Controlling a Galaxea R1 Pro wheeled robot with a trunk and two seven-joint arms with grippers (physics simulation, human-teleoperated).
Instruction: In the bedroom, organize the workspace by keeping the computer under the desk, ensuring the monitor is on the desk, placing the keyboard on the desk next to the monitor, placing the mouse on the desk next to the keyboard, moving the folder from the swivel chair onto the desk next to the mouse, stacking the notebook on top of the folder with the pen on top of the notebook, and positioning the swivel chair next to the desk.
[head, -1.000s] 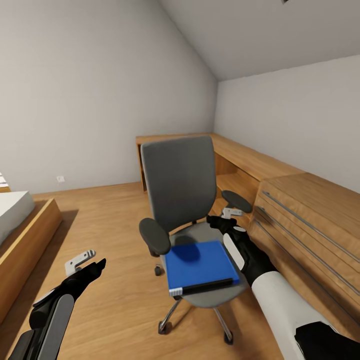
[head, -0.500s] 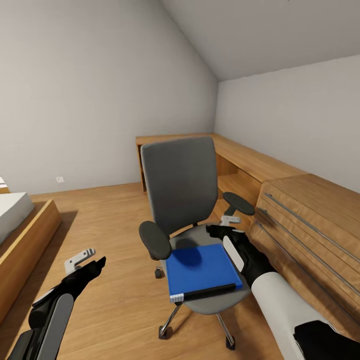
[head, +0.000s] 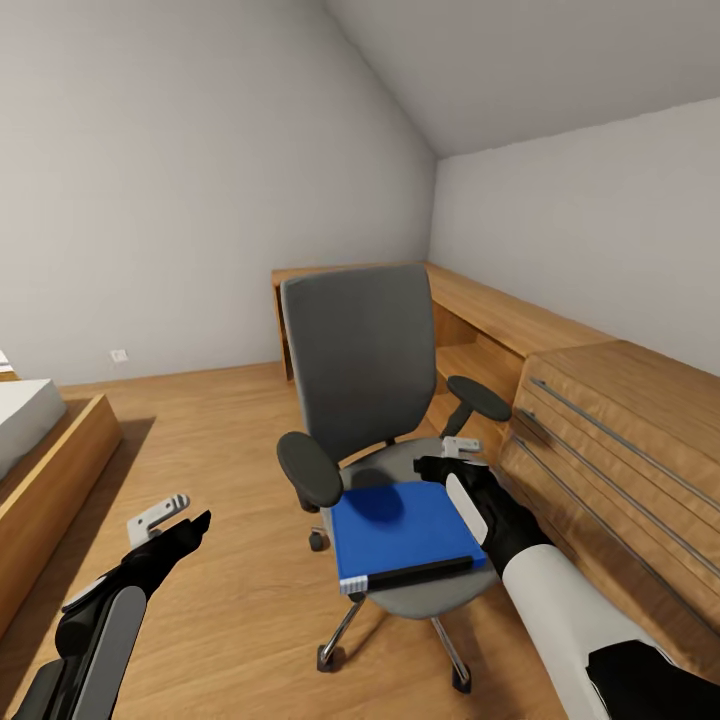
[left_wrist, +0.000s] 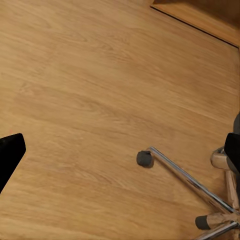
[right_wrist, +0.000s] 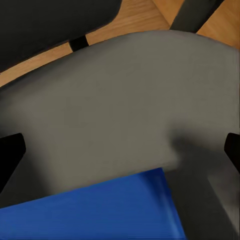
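Now the folder (head: 404, 531) lies flat on the chair (head: 365, 400) seat. Right gripper (head: 440, 466) hovers at its far corner, jaws wide; lower them around the edge before closing. Left gripper (head: 170, 520) idles, jaws apart.

Wooden floor (head: 230, 450), grey swivel chair (head: 372, 400) standing on it, blue folder (head: 402, 533) flat on its seat

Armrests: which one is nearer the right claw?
The armrest on the drawer side, just beyond the right claw. The other armrest sits across the folder, toward the open floor.
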